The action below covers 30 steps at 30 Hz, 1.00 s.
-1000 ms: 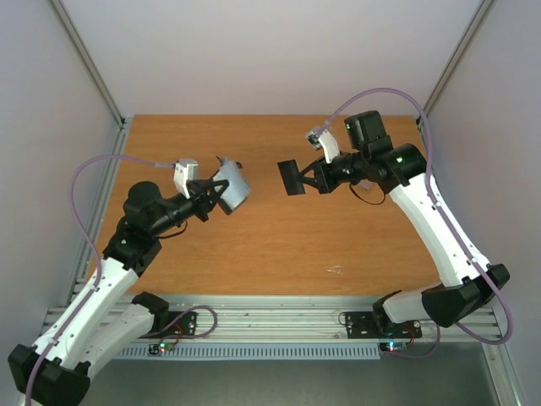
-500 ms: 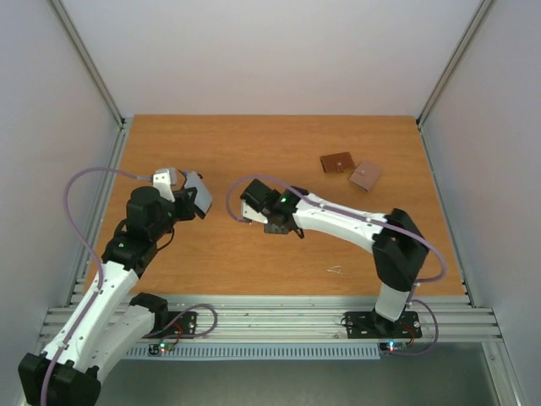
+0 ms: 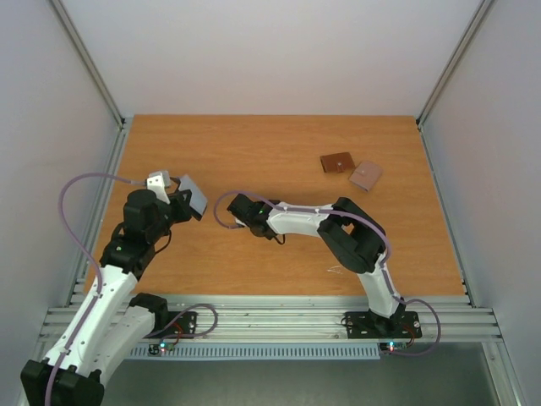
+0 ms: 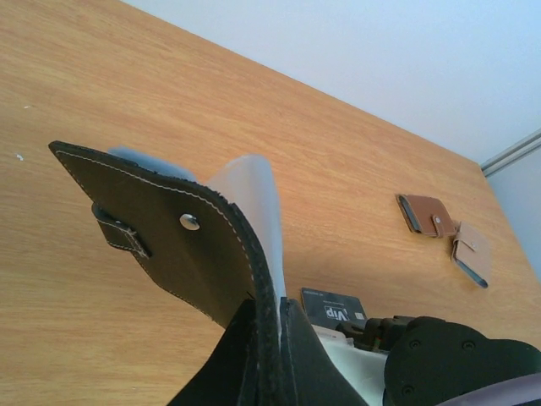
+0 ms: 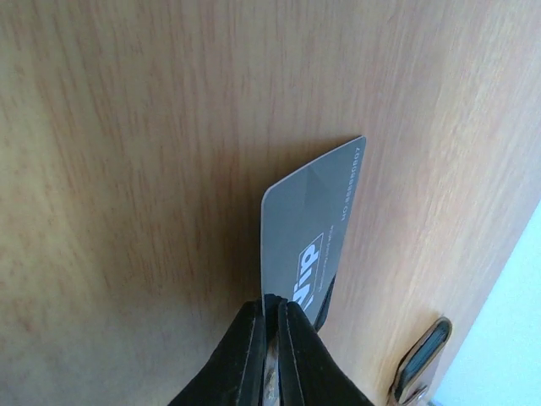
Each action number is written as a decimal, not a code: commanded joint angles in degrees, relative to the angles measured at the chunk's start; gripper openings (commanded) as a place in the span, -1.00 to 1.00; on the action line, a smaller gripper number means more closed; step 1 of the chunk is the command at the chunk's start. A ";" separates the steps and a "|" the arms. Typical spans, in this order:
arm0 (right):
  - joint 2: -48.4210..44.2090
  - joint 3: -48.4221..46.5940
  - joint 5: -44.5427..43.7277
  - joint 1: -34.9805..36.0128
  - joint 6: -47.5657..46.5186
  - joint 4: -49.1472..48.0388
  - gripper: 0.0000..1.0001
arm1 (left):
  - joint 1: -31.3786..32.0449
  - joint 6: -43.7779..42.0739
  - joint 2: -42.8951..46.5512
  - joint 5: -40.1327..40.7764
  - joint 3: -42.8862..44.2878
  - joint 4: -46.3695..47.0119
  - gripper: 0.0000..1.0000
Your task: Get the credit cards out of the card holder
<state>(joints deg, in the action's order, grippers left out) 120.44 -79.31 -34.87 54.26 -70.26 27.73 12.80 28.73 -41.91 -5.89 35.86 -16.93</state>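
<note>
Card holder [image 4: 182,254] pinched in the left jaws; one credit card [image 5: 308,224] pinched in the right jaws.
The black card holder is held open above the left side of the table [image 3: 279,144], its pale blue lining shown. The dark credit card, marked VIP, is gripped by one end, low over the table near the holder. A brown wallet [image 3: 337,162] and a tan wallet [image 3: 366,175] lie close together, back right.

The wooden worktop [image 3: 211,144] is carrying two little wallets. A dark brown wallet [image 3: 337,162] and a tan-pink wallet [image 3: 366,175] are lying side by side, well away from the right hand [image 3: 238,209], farther back and off to its right.
</note>
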 commanded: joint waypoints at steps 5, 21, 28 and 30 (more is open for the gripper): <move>-0.83 2.05 3.12 2.80 3.77 5.14 -0.52 | -0.42 0.75 0.60 -0.75 -0.55 4.62 -1.00; -39.74 -3.21 46.21 -9.39 27.28 18.26 0.57 | -0.08 -8.60 -2.63 -33.59 0.13 19.44 -1.00; -49.44 -5.40 71.06 -14.81 31.99 18.24 0.87 | 2.75 -16.04 -4.66 -64.29 6.52 27.66 -0.99; -49.28 -7.17 75.22 -15.06 31.65 20.12 0.97 | 3.59 -18.60 -5.06 -67.09 8.52 27.63 -1.00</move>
<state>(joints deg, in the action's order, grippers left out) 69.67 -84.33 22.72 39.16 -41.67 43.07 15.05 17.21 -46.63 -55.90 38.83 1.67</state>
